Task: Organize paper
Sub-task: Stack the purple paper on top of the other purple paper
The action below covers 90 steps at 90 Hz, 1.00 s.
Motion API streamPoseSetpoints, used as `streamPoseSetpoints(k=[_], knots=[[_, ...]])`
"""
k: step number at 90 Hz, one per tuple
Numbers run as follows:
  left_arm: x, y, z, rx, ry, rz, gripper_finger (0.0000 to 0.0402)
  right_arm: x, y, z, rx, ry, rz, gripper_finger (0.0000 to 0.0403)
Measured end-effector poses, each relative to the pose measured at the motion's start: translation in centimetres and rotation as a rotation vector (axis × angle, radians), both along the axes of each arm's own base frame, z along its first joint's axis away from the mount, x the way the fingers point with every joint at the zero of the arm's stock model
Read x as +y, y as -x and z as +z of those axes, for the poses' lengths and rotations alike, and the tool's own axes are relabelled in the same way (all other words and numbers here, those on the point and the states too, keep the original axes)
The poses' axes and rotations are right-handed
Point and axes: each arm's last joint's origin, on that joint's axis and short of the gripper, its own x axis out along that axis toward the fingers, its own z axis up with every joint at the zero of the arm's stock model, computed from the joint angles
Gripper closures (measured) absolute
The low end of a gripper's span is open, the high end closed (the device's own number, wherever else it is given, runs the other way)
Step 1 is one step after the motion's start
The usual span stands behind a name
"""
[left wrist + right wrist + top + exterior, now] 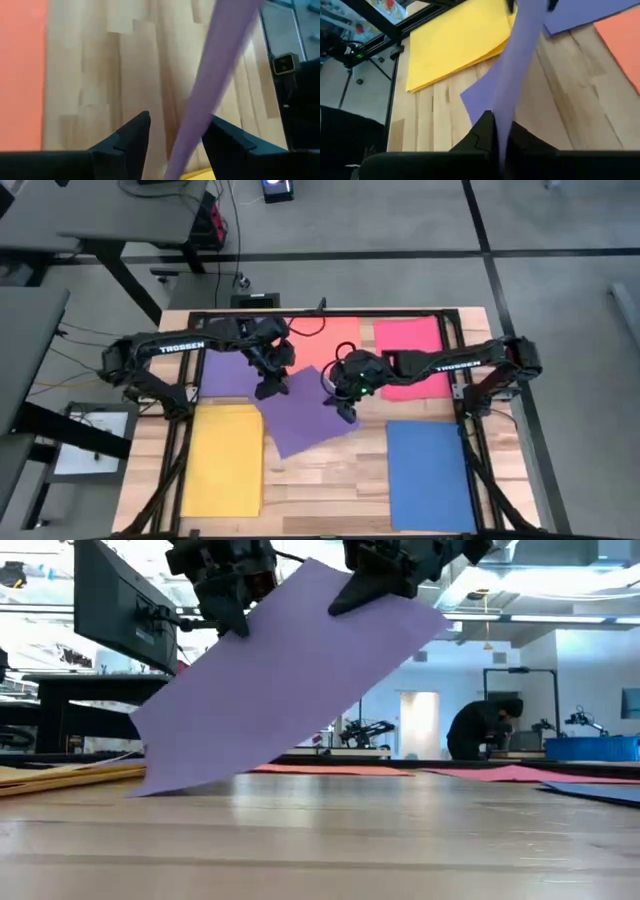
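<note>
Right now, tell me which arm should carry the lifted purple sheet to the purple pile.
Left, probably. The left gripper hangs beside the purple pile, though its fingers look open around the purple sheet. The right gripper is shut on the sheet but sits farther away.

The wooden plank surface (330, 480) stands on a grey floor (560, 290) crossed by dark lines. Grey desks (100, 210) stand beside it. Beyond, bright ceiling lights (560, 580) shine over a person in dark clothing (482, 730) near a blue bin (592, 748).

a purple sheet (305, 412) hangs tilted, one corner touching the table, among flat coloured sheets.
</note>
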Motion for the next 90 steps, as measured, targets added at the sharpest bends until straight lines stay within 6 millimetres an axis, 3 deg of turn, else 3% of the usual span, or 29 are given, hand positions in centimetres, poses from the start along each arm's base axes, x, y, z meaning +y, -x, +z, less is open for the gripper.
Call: streamPoseSetpoints(k=[22, 41, 60, 90], knots=[[-1.3, -0.6, -0.1, -0.015, 0.04, -0.056, 0.0256, -0.2, 0.3, -0.4, 0.053, 0.036, -0.049, 0.0403], [-1.4, -1.2, 0.2, -0.046, 0.037, -0.002, 0.0388, -0.5, 0.2, -0.2, 0.033, 0.04, -0.062, 0.0403], [-0.9, -1.2, 0.0, 0.032, -0.056, 0.187, 0.0401, -0.8, 0.1, -0.2, 0.041, -0.039, -0.129, 0.0403], [-0.1, -1.2, 0.0, 0.101, -0.101, 0.548, 0.0401, -4.3, 0.4, -0.2, 0.073, -0.297, -0.401, 0.0361]])
